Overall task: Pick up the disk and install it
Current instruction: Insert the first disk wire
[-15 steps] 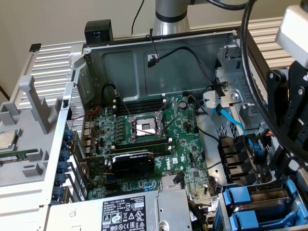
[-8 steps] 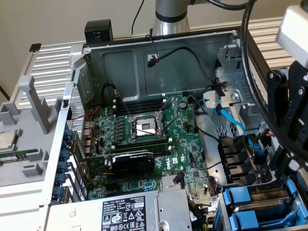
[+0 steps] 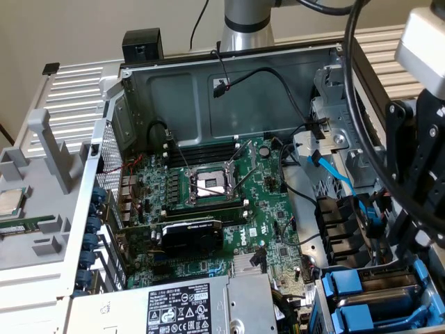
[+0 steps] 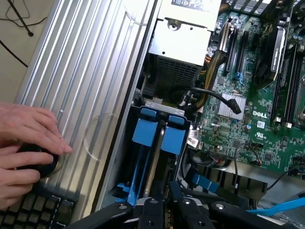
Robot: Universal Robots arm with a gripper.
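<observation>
My black gripper (image 4: 169,207) hangs with its jaws drawn close together, and as far as I can make out nothing is pinched between them. Just beneath it is the disk (image 4: 143,133), a flat silver metal drive in a blue plastic frame. It stands in the drive bay at the corner of the open grey metal computer case (image 3: 208,90), hard against the case's edge.

I judge the work to be at that frame. I should be square to its long rails and travel straight along them, so it does not cock in the bay.

Beside the bay, a looping black cable (image 4: 214,95) and a flat blue cable (image 4: 281,207) could snag me. Past them sit the grey perforated power-supply box (image 4: 183,43) and the green motherboard (image 4: 267,119). Outside the case, a person's hands (image 4: 24,143) rest on a round black knob (image 4: 40,162) near a black keyboard (image 4: 28,212).
</observation>
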